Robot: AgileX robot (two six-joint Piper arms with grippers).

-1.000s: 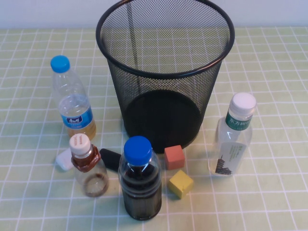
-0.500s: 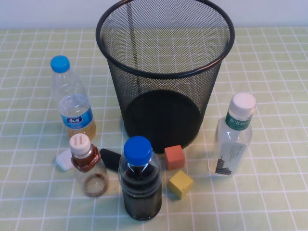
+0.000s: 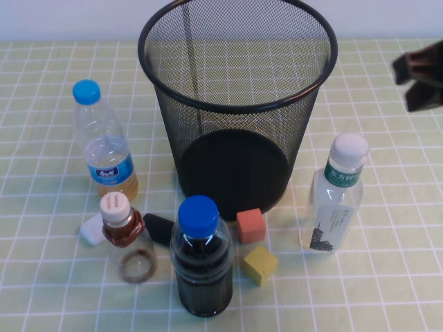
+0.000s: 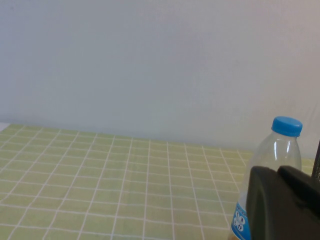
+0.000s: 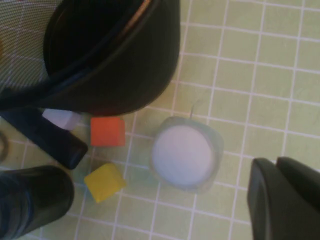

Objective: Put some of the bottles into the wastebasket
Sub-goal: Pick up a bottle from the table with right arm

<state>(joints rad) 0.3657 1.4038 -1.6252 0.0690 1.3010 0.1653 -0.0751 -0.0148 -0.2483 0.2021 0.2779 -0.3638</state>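
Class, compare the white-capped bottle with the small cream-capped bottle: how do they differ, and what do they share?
The white-capped bottle is taller; the cream-capped bottle is short and squat. The white-capped one has a green label; the cream-capped one has an amber-brown neck. The white-capped one stands right of the wastebasket, under the right gripper; the cream-capped one stands front-left. Both are clear, upright and still outside the basket. The left gripper is off to the left, near the slim blue-capped bottle.

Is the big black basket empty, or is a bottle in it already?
Empty. Through the wastebasket mesh only its dark base shows; the white-capped bottle and cream-capped bottle stand outside on the table.
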